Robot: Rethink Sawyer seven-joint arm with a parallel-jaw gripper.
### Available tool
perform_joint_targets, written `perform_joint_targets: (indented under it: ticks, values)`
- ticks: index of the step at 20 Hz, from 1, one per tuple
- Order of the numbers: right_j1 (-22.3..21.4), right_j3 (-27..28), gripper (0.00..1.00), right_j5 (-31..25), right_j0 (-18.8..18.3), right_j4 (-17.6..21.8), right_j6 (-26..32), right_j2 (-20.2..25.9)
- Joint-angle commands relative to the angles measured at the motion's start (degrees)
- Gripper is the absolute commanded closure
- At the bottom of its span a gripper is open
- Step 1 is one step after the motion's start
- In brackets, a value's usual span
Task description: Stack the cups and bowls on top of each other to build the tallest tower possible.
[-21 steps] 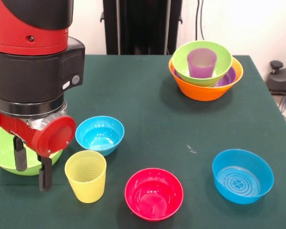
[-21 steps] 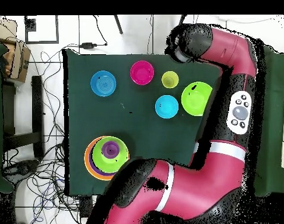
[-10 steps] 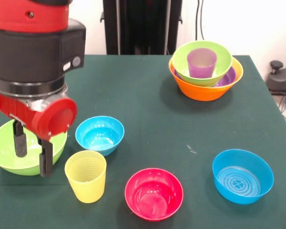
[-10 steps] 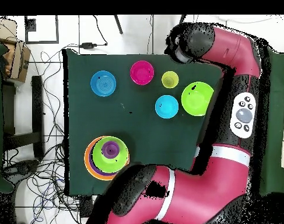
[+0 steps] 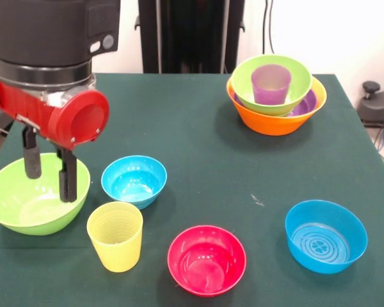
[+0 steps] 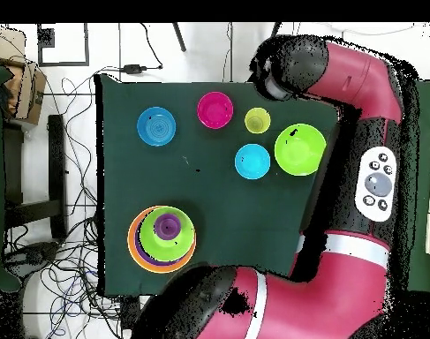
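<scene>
While the gripper (image 5: 49,176) hangs at the left of the front view, its two black fingers (image 5: 67,179) stand apart with nothing between them, poised over the lone lime green bowl (image 5: 22,204); neither fingertip touches the bowl. Just right of that bowl sits a small blue bowl (image 5: 134,181), and below it the ribbed yellow cup (image 5: 115,235) stands upright. Pink-red bowl (image 5: 207,259) lies at bottom centre; a second blue bowl (image 5: 326,235) sits lower right, well apart from the rest.

Tower (image 5: 276,93) at upper right: orange bowl (image 5: 275,121) as base, a purple bowl (image 5: 309,102) nested in it, a lime green bowl (image 5: 243,83) on that, and the translucent purple cup (image 5: 271,84) upright inside.

Overhead view: tower (image 6: 162,238) at lower left of the green table (image 6: 218,212), loose pieces across the top.
</scene>
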State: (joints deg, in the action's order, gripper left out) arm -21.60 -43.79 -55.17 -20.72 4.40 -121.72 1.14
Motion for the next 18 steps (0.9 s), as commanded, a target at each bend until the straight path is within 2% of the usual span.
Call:
perform_joint_targets:
  ticks: [1, 18]
  values:
    - [-2.67, -14.18, 0.0, 5.32, -0.17, 2.99, 10.97, 4.58]
    - [-3.63, -24.2, 0.0, 17.2, -0.71, 5.24, 7.85, 5.02]
